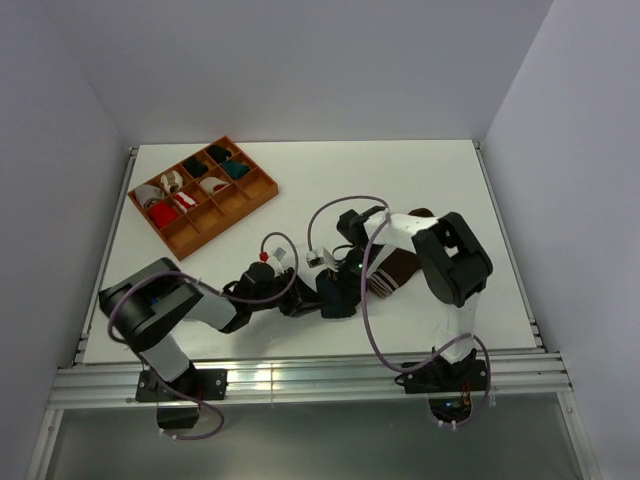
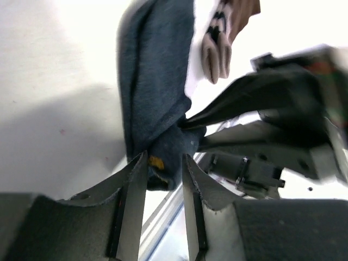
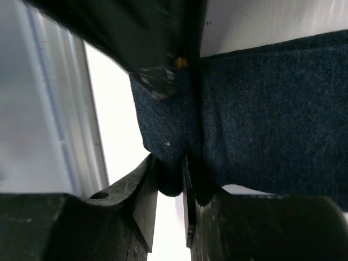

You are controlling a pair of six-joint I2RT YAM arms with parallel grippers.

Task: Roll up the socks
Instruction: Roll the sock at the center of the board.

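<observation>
Left wrist view: a single pinch on one end of the navy sock, no roll showing yet

Closest to this camera, the left fingers (image 2: pixel 135 187) are open at a bunched end of the navy sock (image 2: pixel 155 81), next to a small orange mark on the fabric. The sock runs away from them in a long fold, and the striped brown sock lies beyond it. The right wrist view shows the right fingers (image 3: pixel 142 196) nipping the lower edge of the same dark cloth, with only a sliver of gap between them. So the open left fingers sit just beside that pinch.

From above, the arms meet over the near middle of the surface (image 1: pixel 300 180). The brown sock (image 1: pixel 400 268) lies just beyond, partly under the right arm, with its pale stripes showing. The tray (image 1: pixel 230 222) stands well apart at the far left.

I judge the step in hand to be starting the roll at this end. To do it well:
- make both pinches firm but shallow, so the first turn stays tight
- turn this end towards the other while the rest lies flat on the surface
- keep the two edges level, or the roll will cone
- avoid dragging the brown sock, which lies close
</observation>
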